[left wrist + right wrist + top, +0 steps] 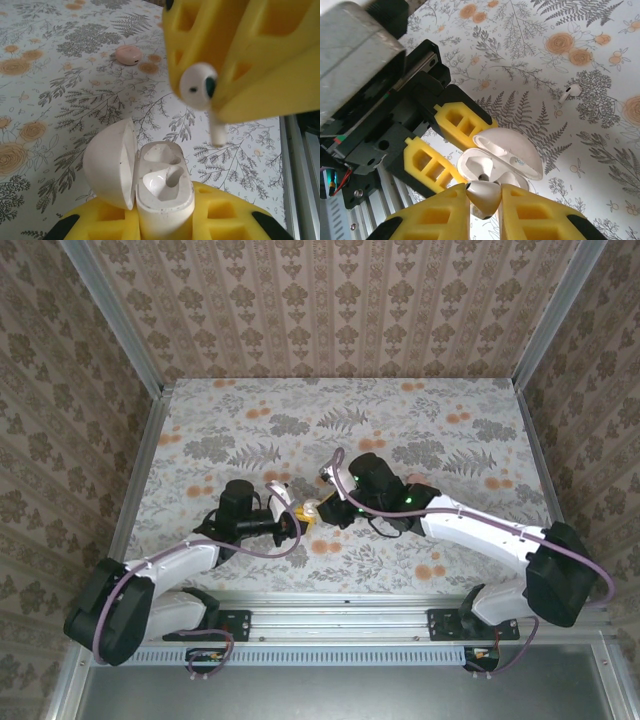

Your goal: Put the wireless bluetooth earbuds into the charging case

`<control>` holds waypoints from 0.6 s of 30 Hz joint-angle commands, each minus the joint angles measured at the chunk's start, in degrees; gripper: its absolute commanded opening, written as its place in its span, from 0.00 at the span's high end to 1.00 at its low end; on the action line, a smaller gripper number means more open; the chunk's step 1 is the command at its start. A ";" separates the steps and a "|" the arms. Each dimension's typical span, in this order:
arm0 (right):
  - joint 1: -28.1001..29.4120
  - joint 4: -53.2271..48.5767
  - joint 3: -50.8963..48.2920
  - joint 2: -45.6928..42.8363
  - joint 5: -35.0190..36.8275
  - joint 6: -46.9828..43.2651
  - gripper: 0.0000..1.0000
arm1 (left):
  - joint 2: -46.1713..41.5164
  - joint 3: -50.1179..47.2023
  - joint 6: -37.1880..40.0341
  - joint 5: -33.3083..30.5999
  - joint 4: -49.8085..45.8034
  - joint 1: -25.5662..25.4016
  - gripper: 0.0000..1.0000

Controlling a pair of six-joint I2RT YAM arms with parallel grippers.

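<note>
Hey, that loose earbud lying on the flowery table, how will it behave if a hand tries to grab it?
The earbud looks small and glossy, so it is probably light and may slip from a pinch. Its rounded head and thin stem suggest it could pivot or skid on the table when nudged. It looks like hard plastic, so likely stiff.

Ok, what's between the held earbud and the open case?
Nothing: the stretch is bare. In the left wrist view the earbud hangs stem-down above the open charging case, apart from it, with patterned table behind.
</note>
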 commanded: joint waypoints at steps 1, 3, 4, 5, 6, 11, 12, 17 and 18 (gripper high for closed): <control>0.53 2.52 2.36 2.16 -0.78 -1.16 0.81 | -1.33 -0.78 1.10 0.99 0.96 -0.49 0.85; 0.61 2.65 2.69 2.80 -0.87 -1.27 0.81 | -1.55 -0.78 1.06 1.04 0.95 -0.49 0.85; 0.61 2.89 2.78 3.01 -0.94 -1.20 0.81 | -1.59 -0.76 1.10 0.96 0.90 -0.49 0.85; 0.64 3.23 2.87 3.09 -1.02 -1.13 0.81 | -1.64 -0.75 1.10 0.88 0.86 -0.49 0.85; 0.71 3.41 2.98 3.18 -1.04 -1.16 0.81 | -1.68 -0.78 1.10 0.79 0.74 -0.49 0.85; 0.80 3.68 3.03 3.09 -0.60 -1.26 0.81 | -1.72 -0.71 1.07 0.25 0.51 -0.49 0.85; 0.79 3.62 3.05 2.80 -0.52 -1.28 0.81 | -1.73 -0.69 1.07 0.02 0.44 -0.49 0.85; 0.76 3.53 2.70 1.10 0.76 -1.68 0.81 | -1.42 -0.71 0.84 -0.12 0.47 -0.49 0.85; 0.80 3.61 2.56 0.99 0.99 -1.64 0.81 | -1.42 -0.69 0.75 -0.02 0.47 -0.49 0.85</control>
